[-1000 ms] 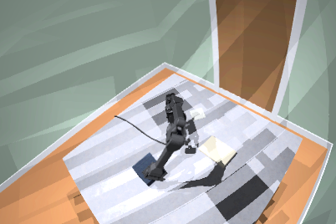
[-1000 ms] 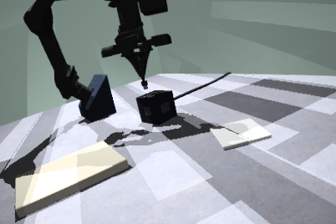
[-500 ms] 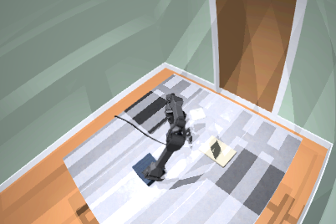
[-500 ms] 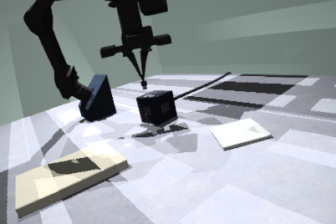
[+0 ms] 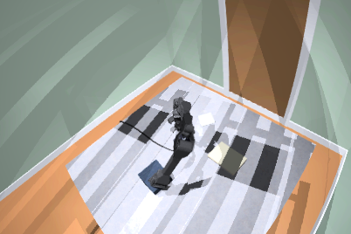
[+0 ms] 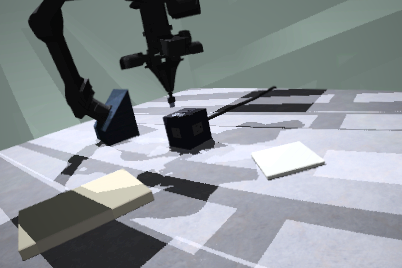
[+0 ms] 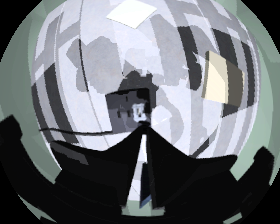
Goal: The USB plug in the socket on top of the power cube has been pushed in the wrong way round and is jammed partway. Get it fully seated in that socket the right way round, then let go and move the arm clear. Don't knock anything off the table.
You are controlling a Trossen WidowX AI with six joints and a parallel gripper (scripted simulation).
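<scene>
The dark power cube point(image 6: 189, 130) point(image 7: 115, 103) stands on the table with its cable point(image 6: 242, 103) point(image 5: 146, 133) point(image 7: 81, 132) running off one side. Pale markings show on its top; the socket opening is too small to make out. My gripper point(image 6: 171, 95) point(image 7: 144, 129) is shut on the USB plug point(image 6: 171, 101), a small dark body with a lighter tip pointing down. The plug hangs just above the level of the cube's top, out of the socket. Its facing cannot be told. In the top view the arm hides the cube.
A cream slab point(image 5: 227, 159) point(image 6: 90, 205) point(image 7: 216, 82) and a thin white slab point(image 5: 206, 119) point(image 6: 288, 159) point(image 7: 132, 13) lie on the table to either side. A blue wedge-shaped block point(image 5: 148, 177) point(image 6: 123, 120) is at the arm's base. Patterned light and shadow cross the tabletop.
</scene>
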